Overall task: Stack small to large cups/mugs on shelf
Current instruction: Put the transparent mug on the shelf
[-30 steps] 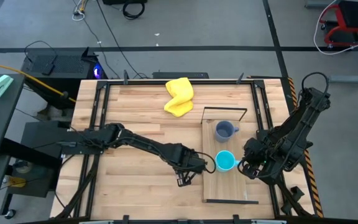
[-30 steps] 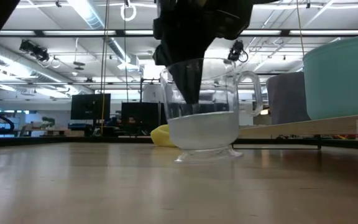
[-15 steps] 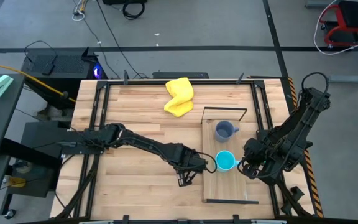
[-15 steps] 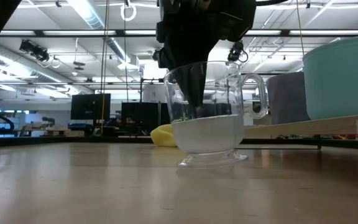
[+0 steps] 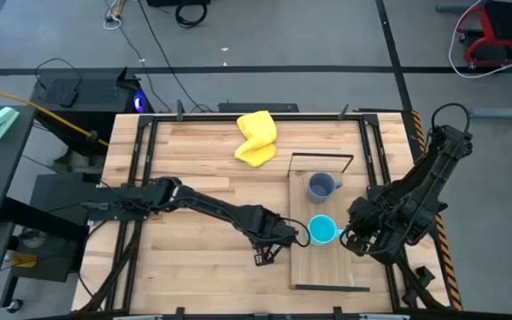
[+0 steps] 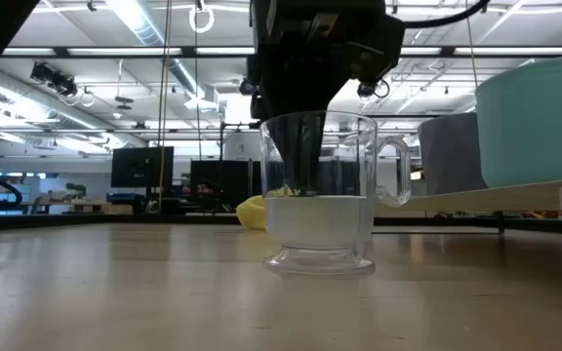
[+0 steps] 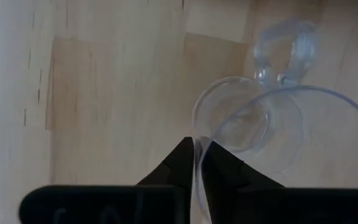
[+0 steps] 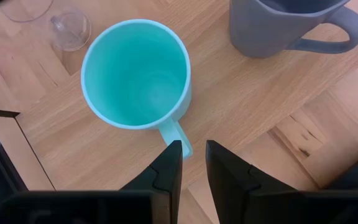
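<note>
The clear see-through cup [image 6: 320, 195] stands upright on its foot on the planked table, just left of the shelf [image 5: 327, 267]. It also shows in the left wrist view [image 7: 278, 124]. My left gripper [image 7: 197, 152] is shut on its rim. The cyan mug [image 5: 321, 229] and the grey-blue mug [image 5: 321, 186] stand on the shelf on their bases. My right gripper [image 8: 193, 163] is at the shelf's right edge, slightly open. The free end of the cyan mug's handle [image 8: 178, 138] is just in front of its fingertips. I cannot tell whether they touch. My left gripper pinches the clear cup's rim [image 7: 199, 138] about a quarter-turn round from its handle [image 7: 288, 53], one finger inside the cup and one outside. The fingers come from above, pointing down. The cup stands upright with its foot [image 6: 320, 259] on the table.
A yellow cloth [image 5: 256, 138] lies at the table's far side. A thin black frame [image 5: 323, 158] rises at the shelf's far end, behind the grey-blue mug. Bare shelf lies near of the cyan mug.
The clear cup was tipped, with its whole foot lifted off the table. It has come level and now stands flat. My left gripper has straightened with it, still shut on the rim.
</note>
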